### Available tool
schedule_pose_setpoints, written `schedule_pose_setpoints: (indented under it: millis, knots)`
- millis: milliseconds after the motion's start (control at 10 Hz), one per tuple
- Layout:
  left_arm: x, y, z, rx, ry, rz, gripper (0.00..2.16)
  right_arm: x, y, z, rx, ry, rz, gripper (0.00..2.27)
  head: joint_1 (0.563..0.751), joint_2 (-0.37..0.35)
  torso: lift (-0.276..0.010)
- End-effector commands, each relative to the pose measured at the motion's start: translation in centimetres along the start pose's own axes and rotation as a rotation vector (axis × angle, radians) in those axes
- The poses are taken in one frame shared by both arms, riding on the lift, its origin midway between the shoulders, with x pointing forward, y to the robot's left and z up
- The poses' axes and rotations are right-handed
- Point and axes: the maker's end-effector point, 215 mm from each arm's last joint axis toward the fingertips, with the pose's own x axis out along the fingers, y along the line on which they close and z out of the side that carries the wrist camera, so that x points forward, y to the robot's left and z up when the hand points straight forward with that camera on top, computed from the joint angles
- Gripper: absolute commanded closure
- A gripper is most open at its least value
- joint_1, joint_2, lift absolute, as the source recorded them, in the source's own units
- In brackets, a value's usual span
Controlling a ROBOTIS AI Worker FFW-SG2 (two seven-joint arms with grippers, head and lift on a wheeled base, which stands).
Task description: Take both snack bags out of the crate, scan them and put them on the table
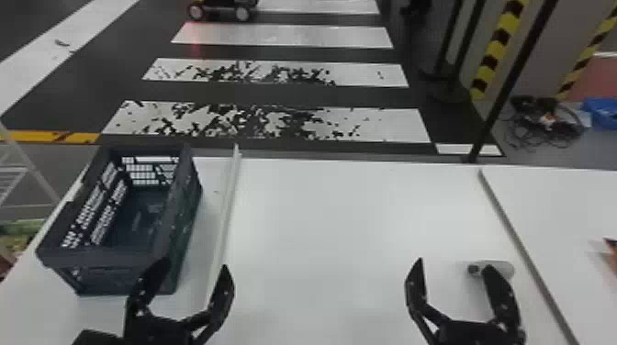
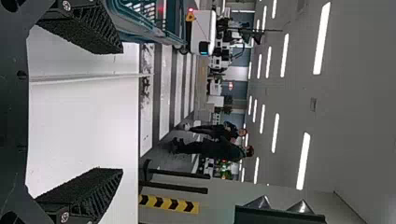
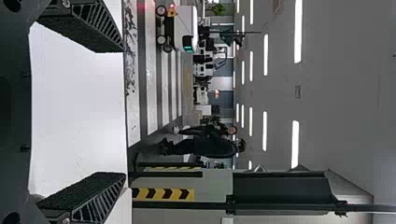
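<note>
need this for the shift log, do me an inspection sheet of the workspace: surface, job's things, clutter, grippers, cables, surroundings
surface: white table, with a raised strip right of the crate
job's things: dark openwork crate upright at the left; grey cylindrical item partly behind a right gripper finger, possibly the scanner
clutter: red-brown item at the right edge, too little seen to name
grippers: left gripper open by the crate's near end, contact unclear; right gripper open at the near right
cables: dark tangle on the floor beyond the table
surroundings: worn white floor stripes, blue container
</note>
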Motion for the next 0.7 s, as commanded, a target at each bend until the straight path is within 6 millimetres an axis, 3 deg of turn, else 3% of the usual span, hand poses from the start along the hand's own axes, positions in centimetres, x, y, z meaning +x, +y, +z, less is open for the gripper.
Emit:
schedule_pose_setpoints:
  millis: [0,600]
  knots:
    - [0.02,0.01,0.05,0.000,-0.002,0.000,0.09,0.13,0.02,0.03,0.000,0.000,0.000,0.05,0.695,-0.003,-0.094]
    - [0.27,-0.08,0.98,0.003,-0.019,-0.004,0.09,0.16,0.88,-0.29,-0.002,0.007,0.015,0.05,0.695,-0.001,-0.094]
